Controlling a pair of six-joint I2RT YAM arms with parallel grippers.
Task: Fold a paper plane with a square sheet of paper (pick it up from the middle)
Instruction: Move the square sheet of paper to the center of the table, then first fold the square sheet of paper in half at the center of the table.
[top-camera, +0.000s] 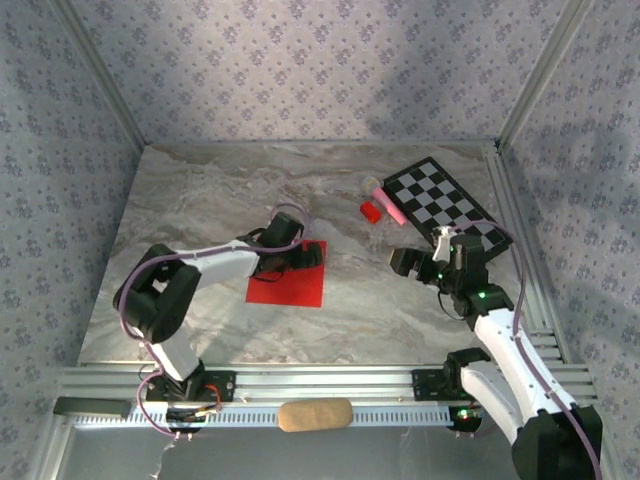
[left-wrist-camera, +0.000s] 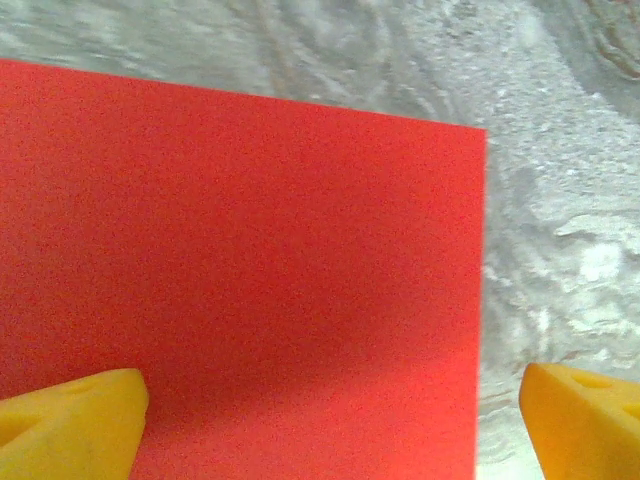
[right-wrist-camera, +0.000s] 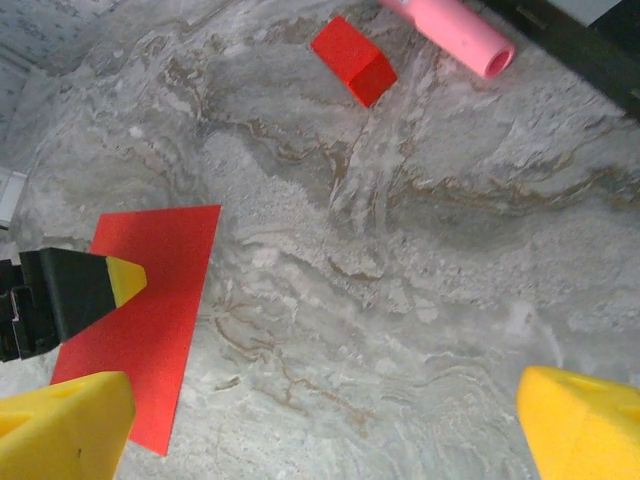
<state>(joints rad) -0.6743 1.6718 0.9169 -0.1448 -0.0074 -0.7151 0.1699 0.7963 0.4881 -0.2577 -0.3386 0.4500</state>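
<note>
Left gripper (left-wrist-camera: 330, 425) jaws wide apart, straddling right edge of square sheet of paper (left-wrist-camera: 240, 270). Sheet flat, uncreased, on table (top-camera: 200, 200), left of centre. Right gripper (right-wrist-camera: 322, 428) spread, empty, well apart from sheet. Step: approach before first fold. Next move probably needs descent and clean pinch. Pad contact unclear; far sheet corner hidden under left gripper from above.

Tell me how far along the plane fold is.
Done: nothing yet; the square sheet of paper lies flat and uncreased on the table. In hand: the left gripper, fingers open, is low over one edge of the sheet. The right gripper hangs open above bare table. Left: the pickup and every fold.
</note>
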